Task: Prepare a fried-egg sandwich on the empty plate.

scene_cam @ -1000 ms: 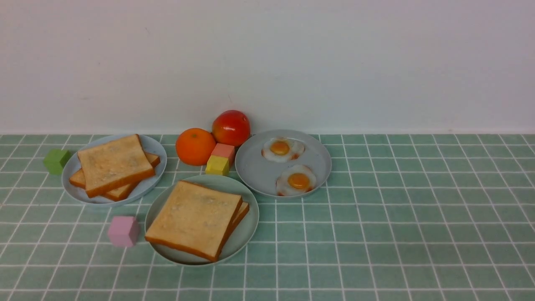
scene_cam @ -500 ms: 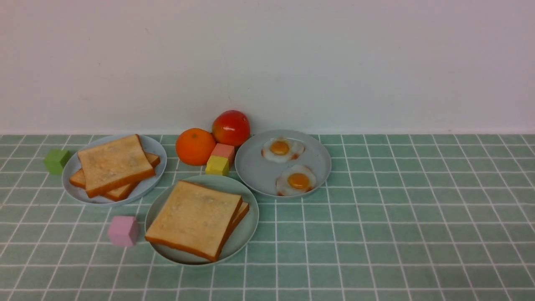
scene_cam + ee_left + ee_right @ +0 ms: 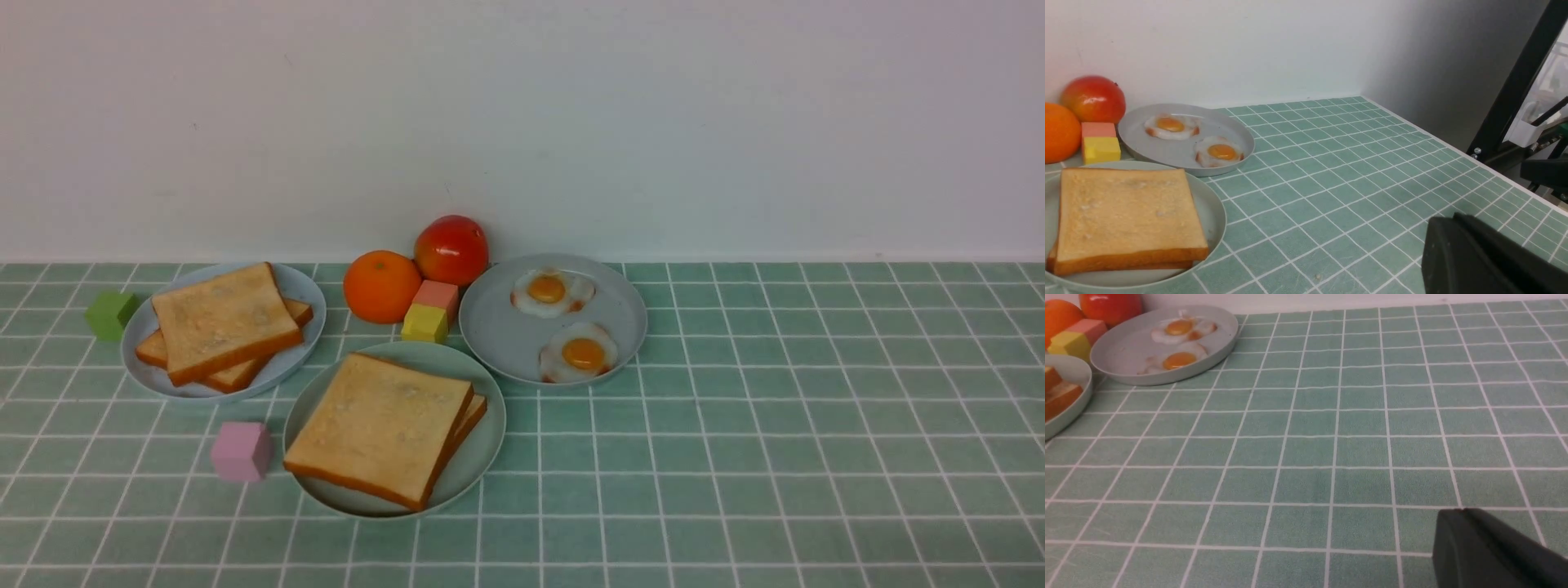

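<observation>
The fried-egg sandwich (image 3: 380,425) lies on the mint-green plate (image 3: 483,457) at front centre, two toast slices stacked. The egg between them is hidden. The sandwich also shows in the left wrist view (image 3: 1126,212) on its plate (image 3: 1218,212), and its corner shows in the right wrist view (image 3: 1059,396). Neither gripper shows in the front view. My left gripper (image 3: 1453,217) hangs over bare tiles to the right of the plate, its black fingers pressed together and empty. My right gripper (image 3: 1461,511) is over bare tiles further right, also closed and empty.
A grey plate (image 3: 506,335) holds two fried eggs (image 3: 553,291) (image 3: 581,353). Another grey-blue plate (image 3: 304,296) at the left holds loose toast (image 3: 220,322). An orange (image 3: 381,286), a red fruit (image 3: 451,249), salmon (image 3: 437,294) and yellow (image 3: 424,323) blocks stand behind. Green (image 3: 110,314) and pink (image 3: 239,451) cubes lie left.
</observation>
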You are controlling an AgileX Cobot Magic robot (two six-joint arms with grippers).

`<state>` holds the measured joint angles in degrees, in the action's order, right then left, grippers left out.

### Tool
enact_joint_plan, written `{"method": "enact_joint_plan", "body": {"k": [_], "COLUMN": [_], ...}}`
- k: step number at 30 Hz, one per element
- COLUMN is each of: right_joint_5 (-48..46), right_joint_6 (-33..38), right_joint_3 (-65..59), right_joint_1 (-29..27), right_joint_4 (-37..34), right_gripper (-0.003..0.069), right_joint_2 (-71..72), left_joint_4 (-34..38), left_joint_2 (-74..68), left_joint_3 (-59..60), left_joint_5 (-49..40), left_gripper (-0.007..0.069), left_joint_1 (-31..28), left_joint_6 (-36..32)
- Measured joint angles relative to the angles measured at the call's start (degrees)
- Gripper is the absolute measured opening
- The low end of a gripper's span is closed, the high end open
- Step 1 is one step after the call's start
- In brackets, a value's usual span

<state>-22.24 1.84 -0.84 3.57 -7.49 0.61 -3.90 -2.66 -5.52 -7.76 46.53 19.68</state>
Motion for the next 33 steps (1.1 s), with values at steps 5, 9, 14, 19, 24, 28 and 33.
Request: {"method": "enact_joint_plan", "body": {"k": [5,9,14,19,24,28,33], "right_joint_5": [0.00,0.00,0.00,0.00,0.00,0.00,0.00], "right_joint_6": [0.00,0.00,0.00,0.07,0.17,0.17,0.17], "right_joint_3": [0.00,0.00,0.00,0.00,0.00,0.00,0.00], "right_joint_1": [0.00,0.00,0.00,0.00,0.00,0.00,0.00], "right_joint_4": [0.00,0.00,0.00,0.00,0.00,0.00,0.00], "right_gripper": [-0.0012,-0.0009,-0.0006,-0.0002,0.0001,0.0002,0.0007], "right_joint_2": [0.00,0.00,0.00,0.00,0.00,0.00,0.00], "left_joint_4": [0.00,0.00,0.00,0.00,-4.35,-4.04,0.69], "left_joint_2": [0.00,0.00,0.00,0.00,0.00,0.00,0.11], "left_joint_3": [0.07,0.07,0.07,0.09,1.01,1.12,2.42], "left_joint_5": [-0.64,-1.07,-1.07,-1.12,0.14,0.74,0.98], "left_gripper": [-0.0002,0.0001,0.0006,0.0008,0.0011,-0.0013,-0.0013], "left_joint_1": [0.00,0.00,0.00,0.00,-1.57,-10.64,-33.98], "left_joint_6": [0.00,0.00,0.00,0.00,-0.05,-0.05,-2.85]}}
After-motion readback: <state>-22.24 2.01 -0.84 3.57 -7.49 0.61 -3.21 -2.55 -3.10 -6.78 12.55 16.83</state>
